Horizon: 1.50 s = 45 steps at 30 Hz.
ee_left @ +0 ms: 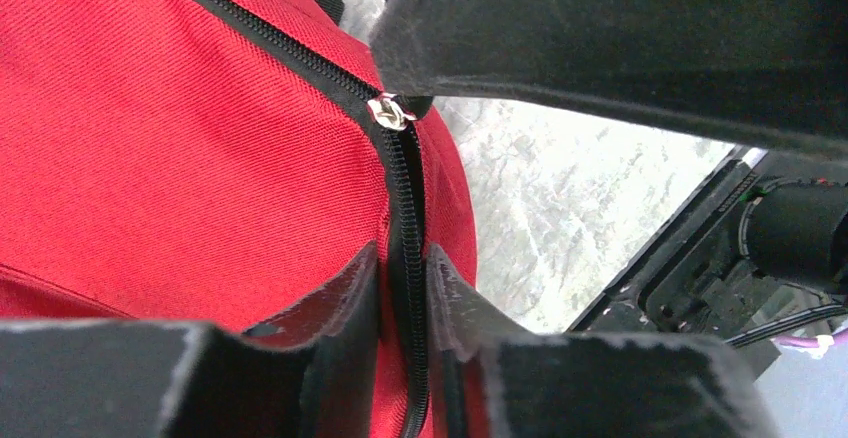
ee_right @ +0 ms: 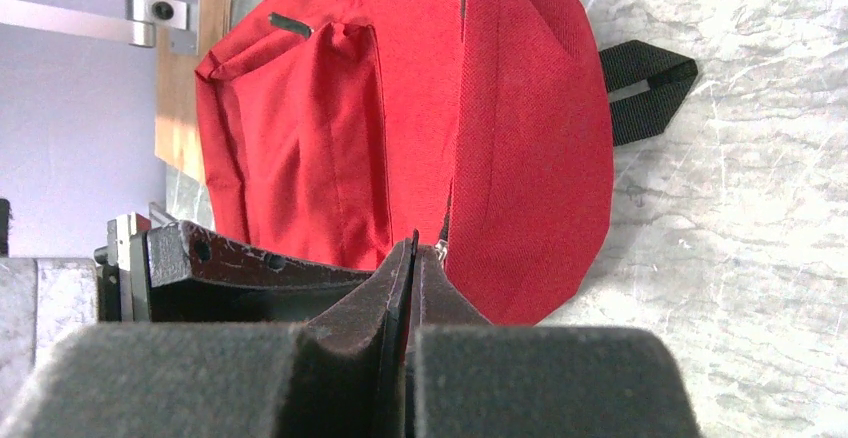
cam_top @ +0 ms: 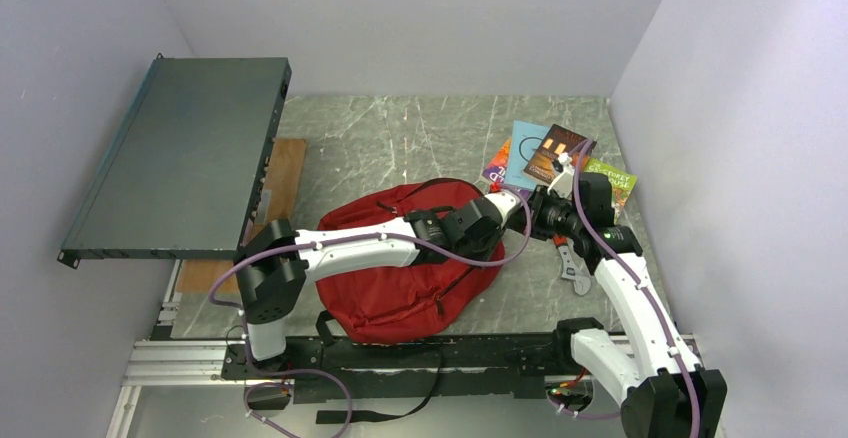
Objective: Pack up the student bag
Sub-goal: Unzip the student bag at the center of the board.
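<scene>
- On the student bag's (cam_top: 400, 293) right edge, left pincer (ee_left: 405, 293) clamps the zip seam (ee_left: 408, 208); right pincer (ee_right: 410, 293), shut, grips the zip pull (ee_left: 390, 110).
- Next, probably: drag it open.

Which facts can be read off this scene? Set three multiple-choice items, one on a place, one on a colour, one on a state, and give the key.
1. Where do the books lie relative to the student bag?
A. On top of it.
B. On the table beyond it, toward the far right corner.
C. Under the left arm's base.

2. What colour is the bag's zipper?
A. White.
B. Yellow.
C. Black.

3. In what state is the right tool?
A. Shut on a thin black tab at the zipper.
B. Wide open above the table.
C. Holding a book.

Key:
1 B, the top view shows them on the table past the bag.
2 C, the left wrist view shows black teeth against red fabric.
3 A, the right wrist view shows the tool pressed closed on the tab.
</scene>
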{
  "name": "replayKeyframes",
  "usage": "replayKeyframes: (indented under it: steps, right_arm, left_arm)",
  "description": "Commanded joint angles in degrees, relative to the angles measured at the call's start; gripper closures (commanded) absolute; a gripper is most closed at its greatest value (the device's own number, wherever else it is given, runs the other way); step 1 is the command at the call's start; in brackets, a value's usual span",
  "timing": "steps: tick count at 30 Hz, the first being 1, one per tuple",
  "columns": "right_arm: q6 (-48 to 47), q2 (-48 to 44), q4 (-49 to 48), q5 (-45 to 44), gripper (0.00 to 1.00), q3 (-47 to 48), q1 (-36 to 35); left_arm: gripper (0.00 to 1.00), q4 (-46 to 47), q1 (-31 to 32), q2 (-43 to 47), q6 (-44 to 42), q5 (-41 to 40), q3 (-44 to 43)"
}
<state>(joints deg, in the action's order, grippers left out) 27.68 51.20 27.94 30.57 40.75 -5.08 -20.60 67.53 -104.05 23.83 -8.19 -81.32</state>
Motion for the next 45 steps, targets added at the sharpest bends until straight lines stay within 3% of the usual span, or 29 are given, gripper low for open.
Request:
replayKeyframes:
  steps: [1, 2, 3, 6, 13, 21, 25, 28, 30, 33, 36, 40, 45]
  right_arm:
    - [0.80, -0.65, -0.88, 1.18, 1.00, 2.17, -0.12]
    - [0.84, -0.42, -0.37, 0.65, 1.00, 2.64, -0.14]
    - [1.24, 0.06, -0.10, -0.22, 1.00, 3.22, -0.14]
    - [3.17, 4.52, 2.27, -2.86, 1.00, 7.71, 0.00]
    - [1.80, 24.59, 2.65, -5.01, 1.00, 23.34, 1.73]
    - [-1.02, 40.53, -5.28, -0.02, 1.00, 36.47, 0.22]
    - [-1.88, 44.76, -3.10, 2.91, 1.00, 42.43, -1.76]
    - [-2.76, 42.56, -1.49, 1.79, 1.00, 40.50, -3.21]
    - [-2.76, 40.43, -1.74, 3.34, 1.00, 37.08, -3.26]
    - [-2.14, 37.30, -2.11, 6.55, 1.00, 32.43, -3.28]
    - [-1.04, 34.33, -3.04, 8.50, 1.00, 29.95, -3.44]
    - [0.17, 31.94, -2.64, 9.43, 1.00, 29.31, -3.51]
    - [5.53, 30.71, -4.76, 10.95, 1.00, 27.94, -3.44]
  left_arm:
    - [0.88, -2.28, 0.06, -0.97, -0.93, -2.46, -4.15]
    - [0.98, -2.30, 0.20, -0.98, -1.50, -1.97, -4.15]
    - [1.00, -2.10, 0.46, -0.78, -2.03, -1.61, -3.84]
    - [1.00, -0.09, 2.33, 1.57, -4.13, -2.37, -0.59]
    - [1.00, 3.39, 3.83, 5.24, -3.86, -1.65, 5.71]
    - [1.00, 9.40, 4.28, 6.26, -3.99, 4.84, 8.37]
    - [1.00, 11.36, 4.13, 5.32, -4.42, 9.36, 8.40]
    - [0.61, 8.41, 2.45, 6.08, -4.14, 12.07, 6.49]
    - [0.42, 8.33, -0.33, 8.54, -2.65, 14.47, 7.01]
    - [0.29, 10.17, -5.42, 13.28, -0.93, 17.89, 9.16]
    - [0.27, 12.00, -10.28, 15.90, -0.79, 18.45, 9.72]
    - [0.31, 14.23, -15.22, 14.99, -1.36, 11.04, 9.17]
    - [0.39, 31.46, -16.17, 14.19, -11.45, 6.23, 14.03]
